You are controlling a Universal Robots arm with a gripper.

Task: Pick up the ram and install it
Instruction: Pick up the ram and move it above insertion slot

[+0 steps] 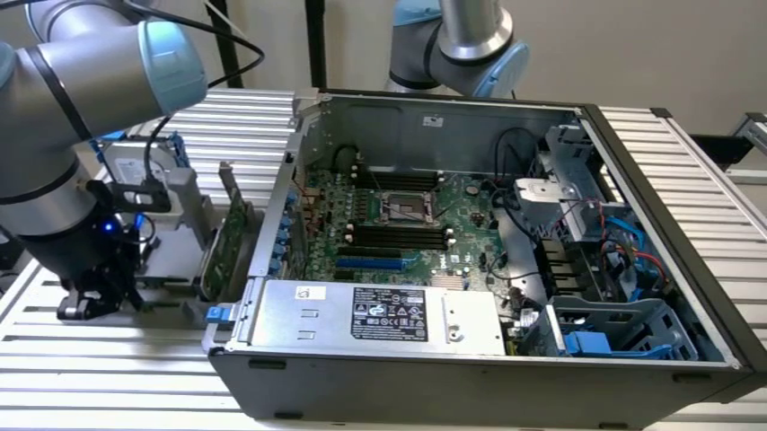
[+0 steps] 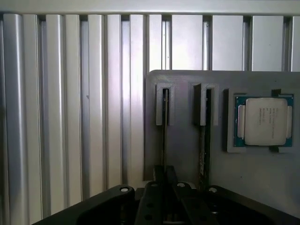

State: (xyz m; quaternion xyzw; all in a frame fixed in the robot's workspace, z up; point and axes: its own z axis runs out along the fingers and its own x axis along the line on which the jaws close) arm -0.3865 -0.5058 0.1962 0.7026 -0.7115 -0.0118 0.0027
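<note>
In the wrist view the ram (image 2: 164, 136) stands edge-on in one slot of a grey holder (image 2: 183, 145), showing as a thin dark line. My gripper (image 2: 164, 174) sits right over its near end, with the black fingers (image 2: 157, 174) closed together around that edge. A second stick (image 2: 205, 140) stands in the neighbouring slot. In the exterior view my gripper (image 1: 96, 301) is low at the exterior view's left, beside the holder (image 1: 168, 238). The open computer case (image 1: 480, 359) shows the motherboard (image 1: 462, 211) and its black slots (image 1: 390, 238).
A square silver processor (image 2: 265, 121) lies in the holder's pocket. A tall green expansion card (image 1: 225, 247) stands between holder and case. A second arm (image 1: 462, 45) rises behind the case. The ribbed aluminium table (image 2: 70, 117) surrounds everything.
</note>
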